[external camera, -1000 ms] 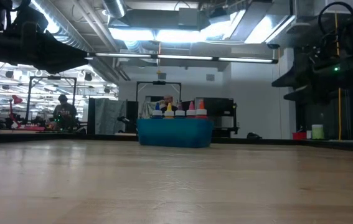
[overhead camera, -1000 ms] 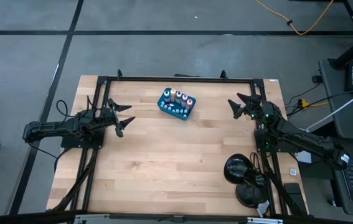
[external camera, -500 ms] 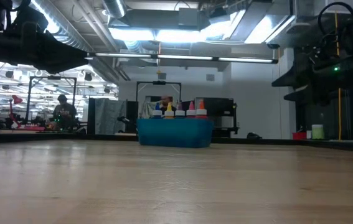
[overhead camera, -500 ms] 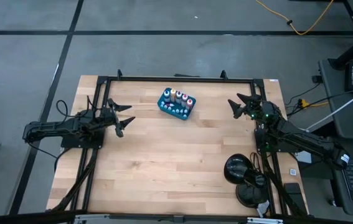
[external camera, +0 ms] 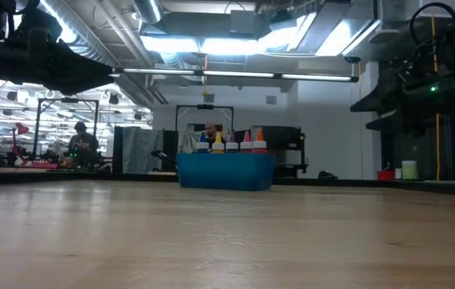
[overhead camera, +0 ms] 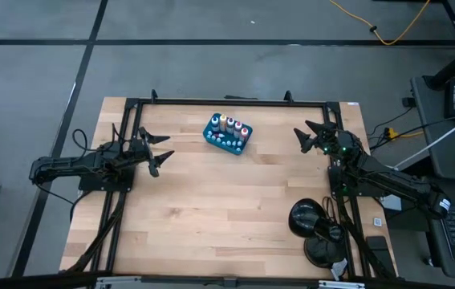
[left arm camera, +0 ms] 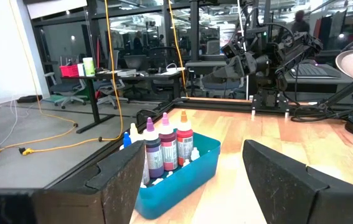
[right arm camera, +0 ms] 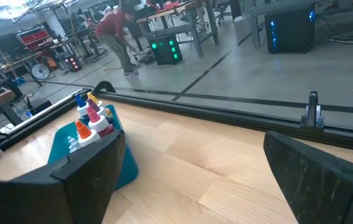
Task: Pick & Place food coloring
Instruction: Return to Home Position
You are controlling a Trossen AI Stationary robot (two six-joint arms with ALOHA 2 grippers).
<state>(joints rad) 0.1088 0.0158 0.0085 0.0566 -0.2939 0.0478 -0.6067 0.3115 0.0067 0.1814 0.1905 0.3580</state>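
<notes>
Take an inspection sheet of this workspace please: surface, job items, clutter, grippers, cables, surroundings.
Surface: light wooden table top, with a black frame along its edges.
Job's things: small food coloring bottles stand upright inside the teal-blue rectangular bin near the far edge; none seen loose on the wood.
Clutter: black rounded lamp-like object at the near right corner.
Grippers: left gripper open and holding nothing, at the left side; right gripper open and holding nothing, at the right side.
Cables: yellow cable on the floor beyond the table; dark cables beside the right arm.
Surroundings: a person in a red top bending over beyond the table.
</notes>
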